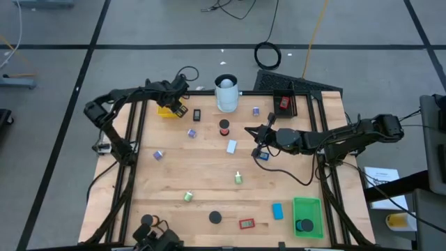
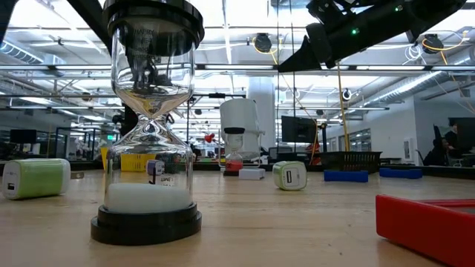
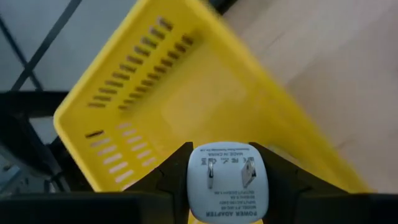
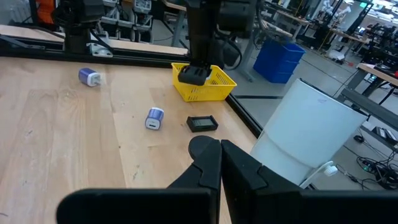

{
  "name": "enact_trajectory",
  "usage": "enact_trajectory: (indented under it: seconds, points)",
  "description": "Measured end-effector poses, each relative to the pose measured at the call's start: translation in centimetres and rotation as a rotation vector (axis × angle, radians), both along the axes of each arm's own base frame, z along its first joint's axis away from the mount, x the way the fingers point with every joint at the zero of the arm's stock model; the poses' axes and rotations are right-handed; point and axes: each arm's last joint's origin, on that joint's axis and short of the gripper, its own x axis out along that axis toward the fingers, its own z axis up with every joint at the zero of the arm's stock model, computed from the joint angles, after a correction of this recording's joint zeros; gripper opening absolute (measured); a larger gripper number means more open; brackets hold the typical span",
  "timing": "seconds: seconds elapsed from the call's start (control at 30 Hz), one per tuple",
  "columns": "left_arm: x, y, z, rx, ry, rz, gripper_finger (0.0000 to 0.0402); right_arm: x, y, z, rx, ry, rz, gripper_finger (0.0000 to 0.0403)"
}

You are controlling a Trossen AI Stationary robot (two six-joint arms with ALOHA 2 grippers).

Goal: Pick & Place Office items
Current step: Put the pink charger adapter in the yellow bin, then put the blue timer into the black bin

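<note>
My left gripper (image 3: 227, 169) is shut on a white power adapter (image 3: 227, 186) whose prong face looks toward the wrist camera. It hangs over the yellow tray (image 3: 186, 93) at the table's far left (image 1: 167, 111); the right wrist view shows this gripper (image 4: 193, 74) low over the tray (image 4: 211, 84). My right gripper (image 1: 256, 137) is shut on nothing, level above the table's middle, its fingers (image 4: 219, 158) together. Small office items lie scattered on the wood: purple-and-white adapters (image 4: 154, 118), a black piece (image 4: 202, 124), green ones (image 1: 238, 178). My left gripper pinches the white adapter between its two fingers (image 3: 169, 179), one on each of two opposite sides (image 3: 194, 180). The fingers slant down from above the tray. The adapter is lifted clear above the tray's floor, prongs facing back toward the wrist.
A tall white cylinder (image 1: 226, 93) stands at the far middle, a black tray (image 1: 282, 96) at the far right, a green tray (image 1: 306, 215) at the near right. An hourglass (image 2: 152, 119) stands near the front edge. Blue (image 1: 277, 210), red (image 1: 247, 224) and black (image 1: 215, 217) pieces lie near.
</note>
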Motion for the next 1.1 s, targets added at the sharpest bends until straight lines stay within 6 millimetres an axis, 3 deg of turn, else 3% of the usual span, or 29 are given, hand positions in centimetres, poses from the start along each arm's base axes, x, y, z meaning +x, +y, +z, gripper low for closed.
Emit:
enact_trajectory:
  seconds: [0.4,0.77,0.9,1.1]
  points:
    - [0.3,0.0,-0.6,0.006,0.041,-0.022,0.0164,0.0,0.0,0.0,0.000,-0.001,0.000,0.0004]
    - [0.5,-0.6,-0.4,0.000,0.083,-0.062,0.0247,0.0,0.0,0.0,0.000,0.000,-0.001,0.0004]
    - [0.8,-1.9,1.1,0.018,0.084,-0.103,0.0225,0.0,0.0,0.0,-0.010,0.005,0.002,0.0004]
    - [1.8,-5.3,4.2,0.116,-0.103,-0.211,0.0136,0.0,0.0,0.0,-0.013,0.007,0.002,0.0004]
